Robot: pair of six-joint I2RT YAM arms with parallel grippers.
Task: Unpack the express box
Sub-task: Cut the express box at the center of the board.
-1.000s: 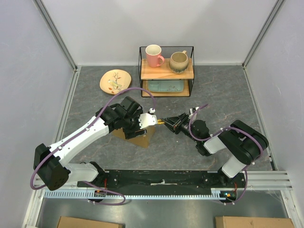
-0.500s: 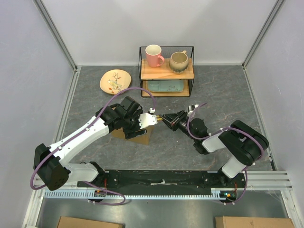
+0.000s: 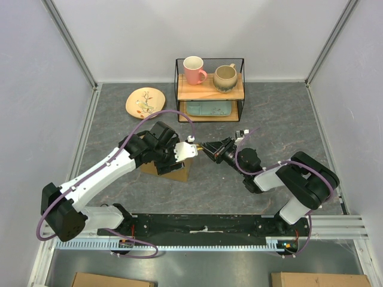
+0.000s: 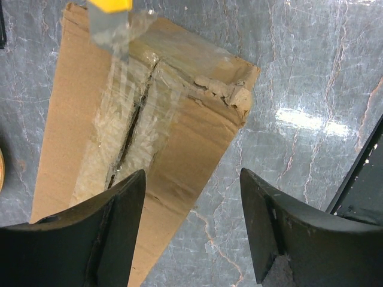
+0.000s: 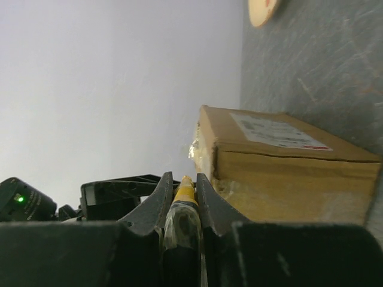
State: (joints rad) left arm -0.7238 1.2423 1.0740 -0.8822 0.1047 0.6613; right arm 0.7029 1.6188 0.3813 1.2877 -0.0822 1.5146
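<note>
The express box (image 4: 185, 143) lies on the grey marbled surface (image 3: 281, 119) a little left of the middle, in front of the wire rack, and the left arm covers most of it in the top view. Its top seam carries crumpled clear tape (image 4: 119, 113) with a dark slit running along it, one corner of the cardboard is torn and frayed, and a white label (image 5: 272, 133) shows on one face in the right wrist view. The left end effector (image 4: 191, 176) hangs over the box with its fingers spread wide, holding nothing. The right end effector (image 5: 184, 177) is clamped on a yellow-bodied knife (image 5: 182, 197), whose blade (image 4: 111, 33) is held in the air above the box's end. Behind the box stands the rack (image 3: 241, 89), with a pink mug (image 3: 193, 69) and a beige mug (image 3: 225, 78) on its wooden shelf and a teal tray (image 3: 207, 108) underneath. A patterned plate (image 3: 145, 101) lies just left of the rack. Plain white walls (image 3: 149, 36) with metal corner posts (image 3: 69, 42) enclose the surface. Two cardboard boxes (image 3: 96, 279) show in part at the bottom edge.
</note>
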